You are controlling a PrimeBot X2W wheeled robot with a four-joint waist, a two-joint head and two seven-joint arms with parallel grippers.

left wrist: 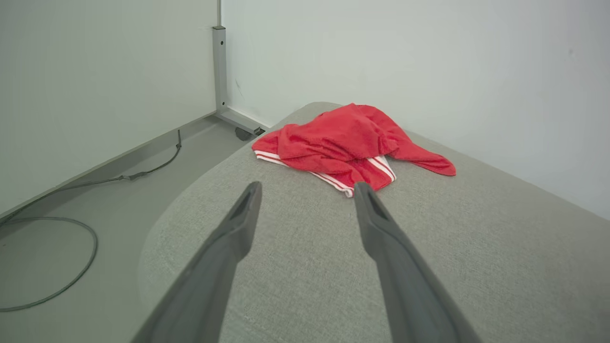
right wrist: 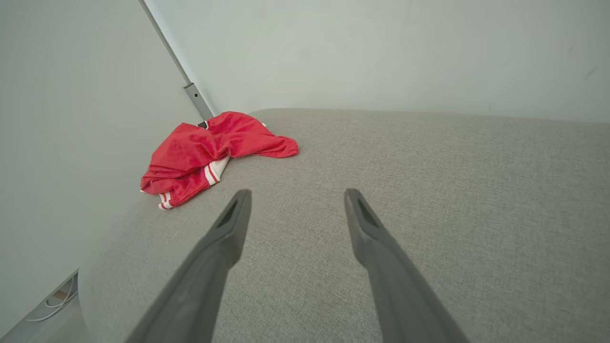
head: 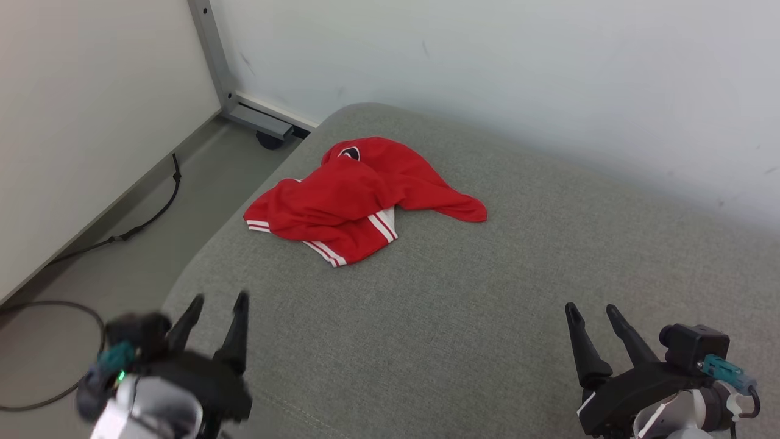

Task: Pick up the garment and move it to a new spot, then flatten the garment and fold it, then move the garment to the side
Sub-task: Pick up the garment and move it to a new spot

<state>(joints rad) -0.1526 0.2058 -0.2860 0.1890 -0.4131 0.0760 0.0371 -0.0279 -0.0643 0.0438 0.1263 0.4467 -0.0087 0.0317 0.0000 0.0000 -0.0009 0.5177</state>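
Garment (head: 359,198) and grippers sit well apart. Nearest, at the lower left of the head view, the left gripper (head: 221,296) is motion-blurred, its two dark fingers spread wide with nothing between them. At the lower right, the right gripper (head: 591,306) is just as wide and empty. Both are over the near part of a grey fabric cushion (head: 463,317). Further up, slightly left of centre, the red garment with white stripes lies crumpled in a heap near the cushion's rounded far-left corner. Left of the cushion is grey floor (head: 134,268) with a black cable (head: 127,233) trailing across it. At the upper left stands a grey metal post (head: 210,49), with a pale wall (head: 518,79) behind.
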